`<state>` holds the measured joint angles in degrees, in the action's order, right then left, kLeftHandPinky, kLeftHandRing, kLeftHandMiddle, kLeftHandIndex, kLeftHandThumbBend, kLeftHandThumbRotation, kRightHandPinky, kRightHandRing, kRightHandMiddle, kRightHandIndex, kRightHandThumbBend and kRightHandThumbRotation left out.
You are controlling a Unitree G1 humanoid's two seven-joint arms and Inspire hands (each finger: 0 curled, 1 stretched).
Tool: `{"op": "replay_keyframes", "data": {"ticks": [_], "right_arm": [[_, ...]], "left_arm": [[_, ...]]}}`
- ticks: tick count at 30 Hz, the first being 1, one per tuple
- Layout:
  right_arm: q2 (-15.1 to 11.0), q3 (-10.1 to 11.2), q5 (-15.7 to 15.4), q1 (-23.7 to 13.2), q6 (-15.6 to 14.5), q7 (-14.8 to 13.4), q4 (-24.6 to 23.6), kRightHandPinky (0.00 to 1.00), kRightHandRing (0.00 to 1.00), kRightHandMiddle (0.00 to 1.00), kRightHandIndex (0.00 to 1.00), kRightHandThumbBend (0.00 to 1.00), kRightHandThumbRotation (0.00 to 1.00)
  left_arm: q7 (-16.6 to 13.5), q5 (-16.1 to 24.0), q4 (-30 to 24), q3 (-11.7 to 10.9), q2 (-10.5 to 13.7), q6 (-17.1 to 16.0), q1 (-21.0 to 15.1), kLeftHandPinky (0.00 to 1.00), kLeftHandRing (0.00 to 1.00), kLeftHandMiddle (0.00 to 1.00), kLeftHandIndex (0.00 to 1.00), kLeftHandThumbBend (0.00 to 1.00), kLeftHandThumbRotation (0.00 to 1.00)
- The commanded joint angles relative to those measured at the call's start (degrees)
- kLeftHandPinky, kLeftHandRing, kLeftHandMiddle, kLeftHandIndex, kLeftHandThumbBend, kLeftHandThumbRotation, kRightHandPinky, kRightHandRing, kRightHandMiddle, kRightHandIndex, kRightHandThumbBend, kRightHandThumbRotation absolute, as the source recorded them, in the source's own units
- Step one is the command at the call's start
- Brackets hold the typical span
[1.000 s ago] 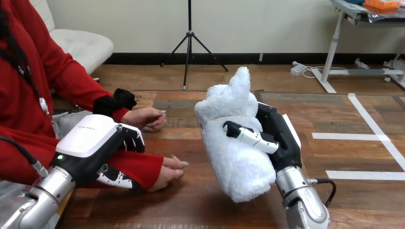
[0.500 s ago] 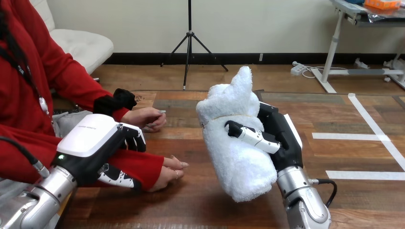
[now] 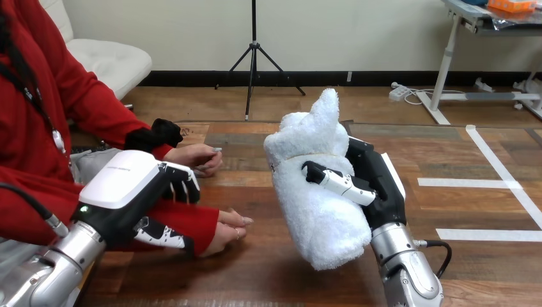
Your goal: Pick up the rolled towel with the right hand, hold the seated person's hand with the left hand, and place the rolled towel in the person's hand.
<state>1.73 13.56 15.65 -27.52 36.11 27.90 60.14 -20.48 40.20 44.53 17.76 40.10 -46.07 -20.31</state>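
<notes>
One of three steps is being shown complete | rolled towel (image 3: 316, 192) is being gripped above the table (image 3: 268, 275) by the curled right hand (image 3: 377, 185) | person's forearm (image 3: 198, 224) is being hovered over by the open left hand (image 3: 124, 182) | placement is being awaited.

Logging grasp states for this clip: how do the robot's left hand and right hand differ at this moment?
The left hand is open over the person's red-sleeved forearm; the right hand is curled round the rolled towel. The left hand lies palm down, white back up; the right hand stands upright, thumb across the towel's front. Only the right hand is shut on something.
</notes>
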Motion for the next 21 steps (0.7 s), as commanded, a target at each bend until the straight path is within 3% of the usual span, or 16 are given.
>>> {"op": "replay_keyframes", "data": {"ticks": [1,21], "right_arm": [[-0.92,0.08,-0.19,-6.67,2.11,-0.47,-1.9,0.04,0.09,0.18,0.22,0.55,0.0],[-0.89,0.3,0.04,-6.71,2.26,0.18,-1.87,0.04,0.1,0.19,0.23,0.55,0.0]], "left_arm": [[-1.47,-2.28,-4.54,-2.6,-1.14,-1.3,-3.94,0.38,0.4,0.45,0.47,0.83,0.04],[-0.86,-2.0,-5.15,-2.94,-0.95,-0.34,-3.1,0.39,0.42,0.46,0.48,0.86,0.06]]}}
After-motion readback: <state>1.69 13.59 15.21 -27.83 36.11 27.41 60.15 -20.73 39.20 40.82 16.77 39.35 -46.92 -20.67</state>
